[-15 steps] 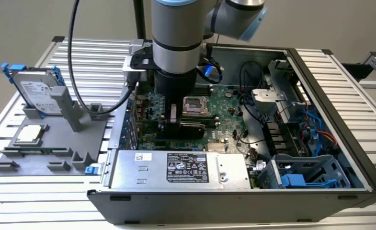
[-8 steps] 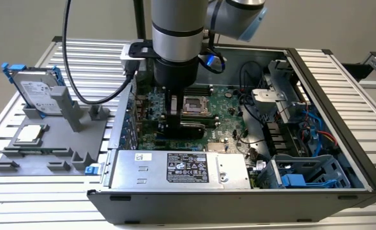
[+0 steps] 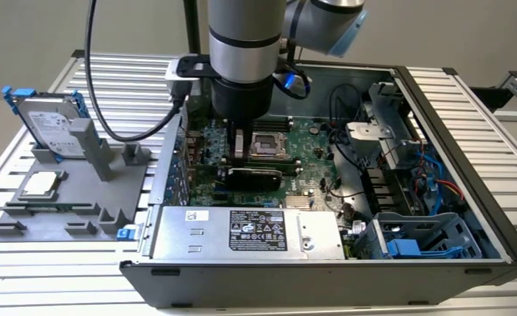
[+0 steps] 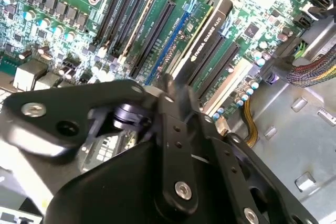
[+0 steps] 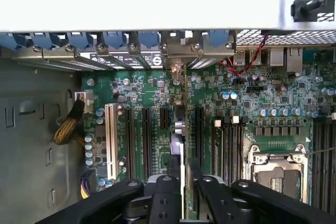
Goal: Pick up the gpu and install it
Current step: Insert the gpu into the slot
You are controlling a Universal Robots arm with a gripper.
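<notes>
Gripper (image 3: 238,157) fingers are pinching the gpu (image 3: 256,176) by its top edge, holding it on its thin side down inside the open computer case (image 3: 469,131). It is sitting over the long slots on the green motherboard (image 5: 142,93), between the square chip socket (image 3: 267,143) and the silver power box (image 3: 245,232). In the second wrist view the black card (image 4: 207,38) is standing in line with a slot.

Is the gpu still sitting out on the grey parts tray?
No: in the exterior view the gpu stands on edge over the motherboard inside the case, under the claw.
</notes>
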